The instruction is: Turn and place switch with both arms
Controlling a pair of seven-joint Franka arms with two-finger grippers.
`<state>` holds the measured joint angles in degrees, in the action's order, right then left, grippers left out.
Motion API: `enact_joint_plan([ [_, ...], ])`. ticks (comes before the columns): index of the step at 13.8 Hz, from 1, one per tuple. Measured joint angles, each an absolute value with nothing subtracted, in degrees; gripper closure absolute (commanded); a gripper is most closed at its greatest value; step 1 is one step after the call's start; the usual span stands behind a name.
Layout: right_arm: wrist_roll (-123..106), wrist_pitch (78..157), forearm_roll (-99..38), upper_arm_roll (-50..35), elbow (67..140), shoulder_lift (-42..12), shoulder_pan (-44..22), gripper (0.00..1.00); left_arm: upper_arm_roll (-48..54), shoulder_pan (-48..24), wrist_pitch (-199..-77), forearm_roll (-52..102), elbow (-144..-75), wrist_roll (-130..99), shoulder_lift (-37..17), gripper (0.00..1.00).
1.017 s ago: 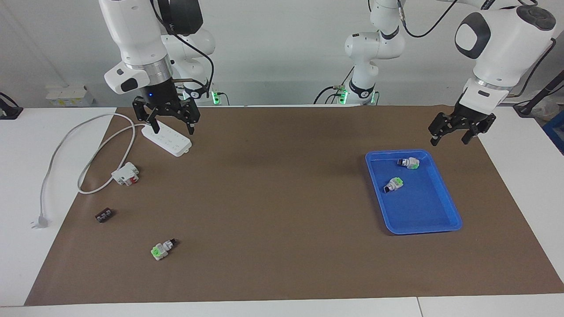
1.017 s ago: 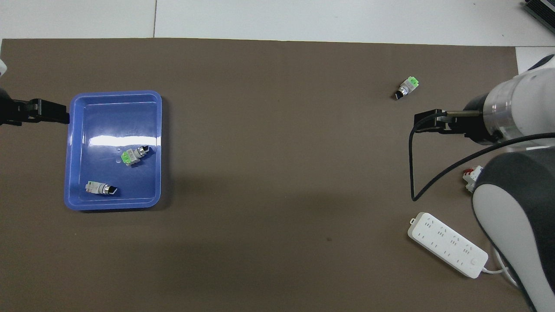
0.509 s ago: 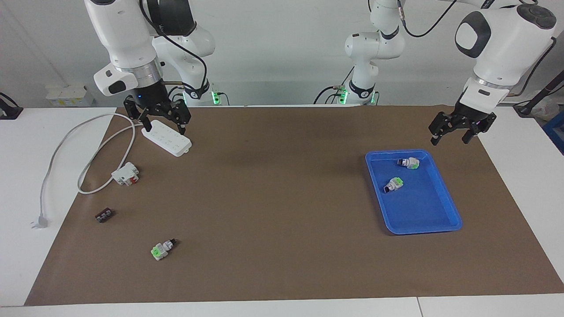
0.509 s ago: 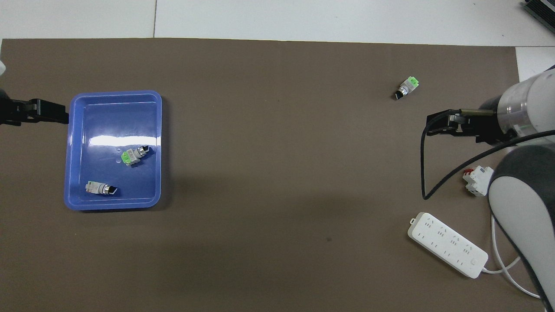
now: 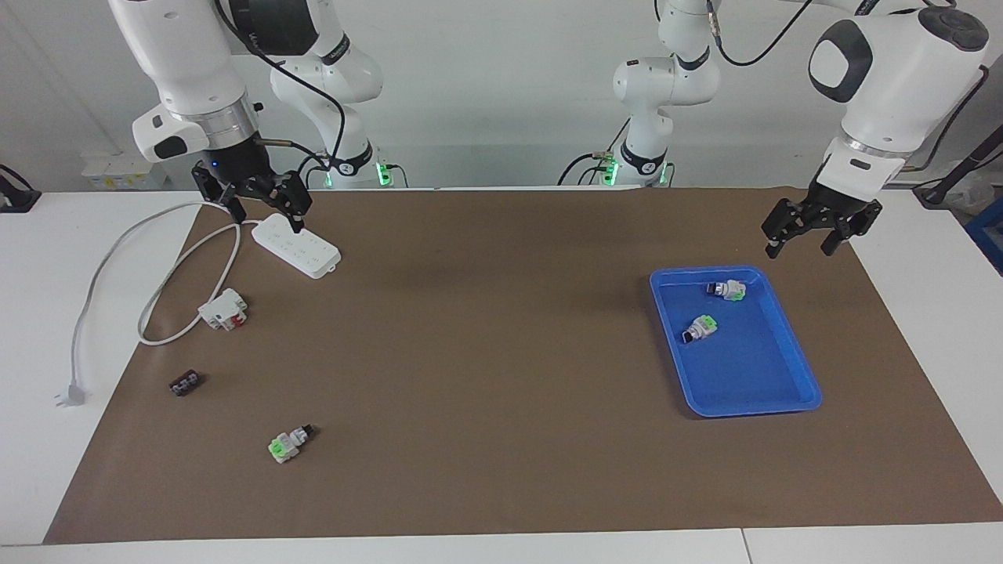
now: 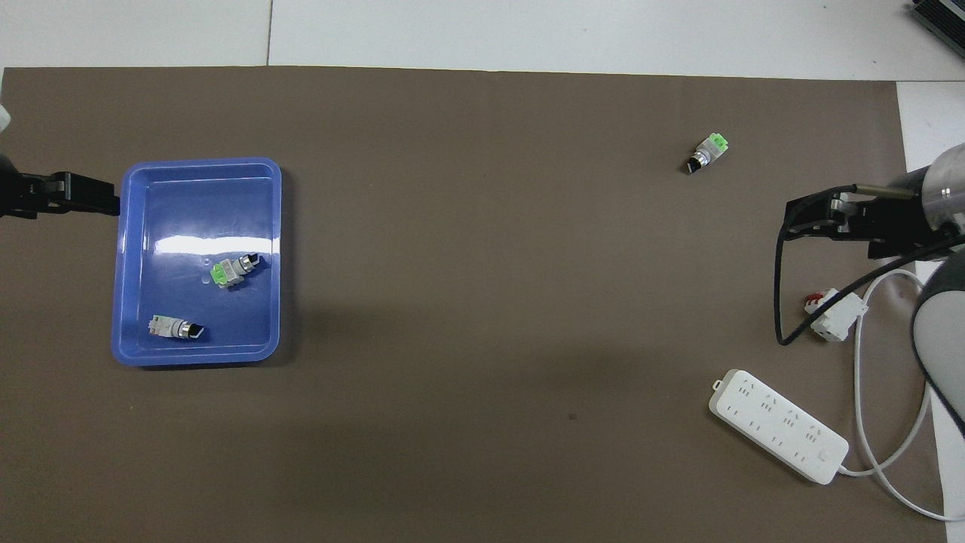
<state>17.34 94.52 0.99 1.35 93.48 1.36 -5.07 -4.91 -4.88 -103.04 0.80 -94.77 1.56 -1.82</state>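
The switch (image 5: 726, 290) lies in the blue tray (image 5: 791, 392), at the end nearer the robots. It has a black knob and a pale block; no orange face shows. It also shows in the overhead view (image 6: 175, 327). My left gripper (image 5: 799, 249) is open and empty in the air, just off the tray's corner nearest the left arm's base; its fingertips (image 6: 105, 202) show in the overhead view. My right gripper (image 5: 266, 218) is open and empty in the air near the white-and-red block on the white power strip's cable.
A second switch with a bright green block (image 5: 700, 328) lies in the tray. A third green one (image 5: 288, 442) lies on the brown mat, farther from the robots. A white-and-red block (image 5: 223, 309), a small dark part (image 5: 185, 384) and the strip's cable (image 5: 110, 258) lie toward the right arm's end.
My right gripper has moved toward the right arm's end of the table, staying open. My left gripper and all the switches have not moved.
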Motion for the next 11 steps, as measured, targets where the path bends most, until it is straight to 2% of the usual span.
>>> enact_joint_plan([
  [11, 17.33, 91.95, 0.65, 0.72, 93.46, 1.35, -3.25, 0.00, -4.97, -4.88, -103.04, 0.80, -94.77, 1.56, -1.80, 0.00],
])
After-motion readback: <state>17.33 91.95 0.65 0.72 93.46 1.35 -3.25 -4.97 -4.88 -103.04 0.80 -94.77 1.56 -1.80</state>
